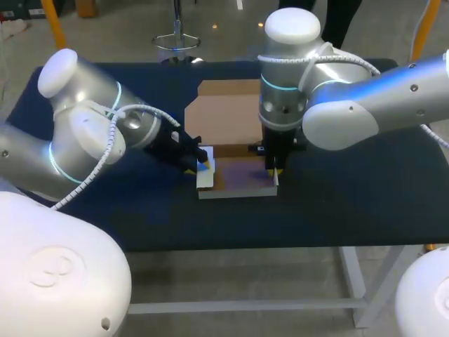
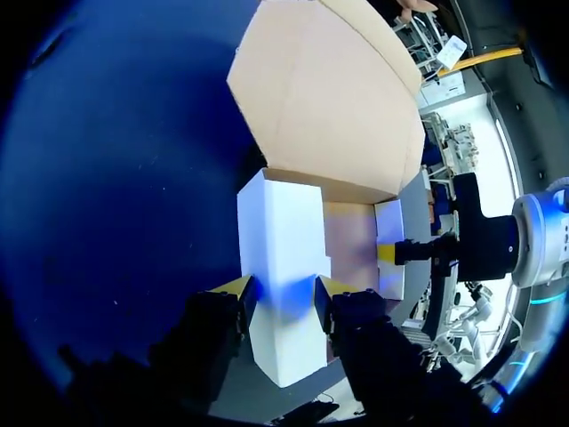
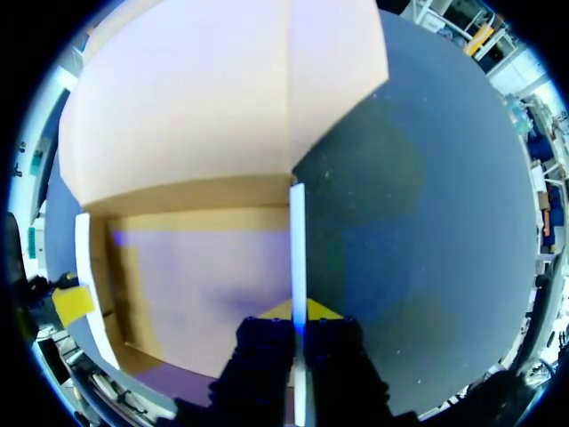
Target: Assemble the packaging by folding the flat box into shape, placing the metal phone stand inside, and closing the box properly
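The cardboard box (image 1: 242,177) sits partly folded at mid-table, white outside and brown inside. Its broad lid panel (image 1: 224,116) lies flat on the far side. My left gripper (image 1: 203,163) is part open around the box's raised white left wall (image 2: 280,240), one yellow tip on each edge of it. My right gripper (image 1: 275,172) is shut on the thin upright right wall (image 3: 298,240), seen edge-on between its fingers. The box floor (image 3: 204,276) is bare. No metal phone stand shows in any view.
A dark blue cloth covers the table (image 1: 351,203). Bare cloth lies to the left, right and front of the box. The table's front edge runs just below the box in the head view.
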